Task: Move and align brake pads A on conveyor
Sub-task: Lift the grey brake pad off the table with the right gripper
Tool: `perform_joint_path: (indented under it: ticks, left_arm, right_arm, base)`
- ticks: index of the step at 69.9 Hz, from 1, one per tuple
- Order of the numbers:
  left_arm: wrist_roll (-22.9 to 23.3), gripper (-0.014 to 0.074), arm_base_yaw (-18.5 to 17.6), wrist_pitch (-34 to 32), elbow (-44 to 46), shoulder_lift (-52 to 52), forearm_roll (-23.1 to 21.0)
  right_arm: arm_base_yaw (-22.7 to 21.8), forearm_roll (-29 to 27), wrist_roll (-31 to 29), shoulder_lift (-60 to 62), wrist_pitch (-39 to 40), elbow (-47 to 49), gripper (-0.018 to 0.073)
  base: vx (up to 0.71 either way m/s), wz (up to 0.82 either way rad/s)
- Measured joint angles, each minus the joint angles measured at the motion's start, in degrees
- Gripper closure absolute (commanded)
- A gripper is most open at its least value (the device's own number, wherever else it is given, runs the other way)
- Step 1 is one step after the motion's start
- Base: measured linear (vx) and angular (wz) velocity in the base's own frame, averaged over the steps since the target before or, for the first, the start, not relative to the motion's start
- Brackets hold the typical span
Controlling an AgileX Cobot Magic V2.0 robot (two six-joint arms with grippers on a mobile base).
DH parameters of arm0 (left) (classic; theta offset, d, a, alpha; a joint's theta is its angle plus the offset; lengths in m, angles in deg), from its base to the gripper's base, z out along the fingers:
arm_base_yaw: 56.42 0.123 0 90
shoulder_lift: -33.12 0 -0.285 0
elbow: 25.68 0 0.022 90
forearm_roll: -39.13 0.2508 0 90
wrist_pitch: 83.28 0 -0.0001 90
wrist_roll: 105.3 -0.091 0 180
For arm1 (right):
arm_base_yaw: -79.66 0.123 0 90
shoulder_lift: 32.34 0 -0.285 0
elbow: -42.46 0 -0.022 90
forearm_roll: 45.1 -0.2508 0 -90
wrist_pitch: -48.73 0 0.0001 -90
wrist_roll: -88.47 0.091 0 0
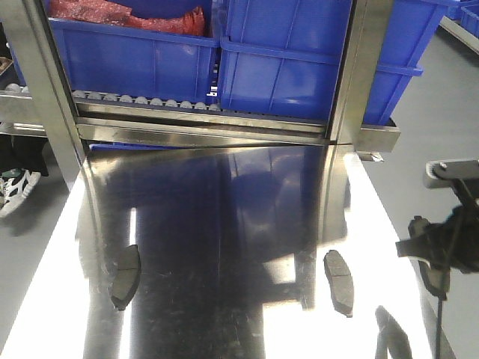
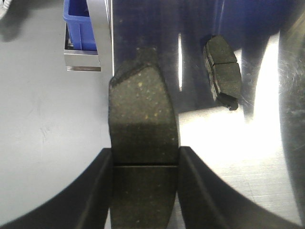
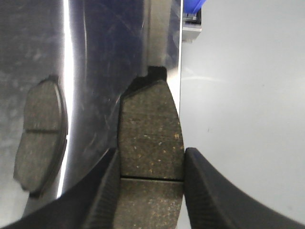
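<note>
Each gripper holds one brake pad A, a grey-brown speckled pad with a thin cross groove. In the left wrist view my left gripper [image 2: 145,164] is shut on a pad [image 2: 143,119] at the steel table's left edge. In the right wrist view my right gripper [image 3: 151,167] is shut on a pad [image 3: 150,124] at the table's right edge. Two more pads lie flat on the steel table [image 1: 224,224], one on the left [image 1: 126,277] [image 2: 223,72] and one on the right [image 1: 339,281] [image 3: 40,133]. The conveyor is at the table's far end.
A roller conveyor with blue bins [image 1: 284,52] stands across the table's far end, between steel posts [image 1: 352,75]. One bin holds a red bag [image 1: 127,16]. Grey floor [image 3: 243,119] lies on both sides of the table. Part of my right arm [image 1: 441,247] shows at the right edge.
</note>
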Motion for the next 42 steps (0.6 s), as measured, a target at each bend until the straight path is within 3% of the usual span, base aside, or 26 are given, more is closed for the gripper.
perform_joint_path:
  ticks: [15,42]
  left_arm:
    - [0.0,0.0468,0.0,0.0,0.0,0.0,0.0]
    - [0.0,0.0468,0.0,0.0,0.0,0.0,0.0]
  right_arm:
    - [0.0,-0.05,-0.11,13.38,4.08,-9.43,0.0445]
    - [0.0,-0.05,-0.17,35.57,3.59,-18.88,0.0445]
  base:
    - [0.0,0.0]
    - [0.0,0.0]
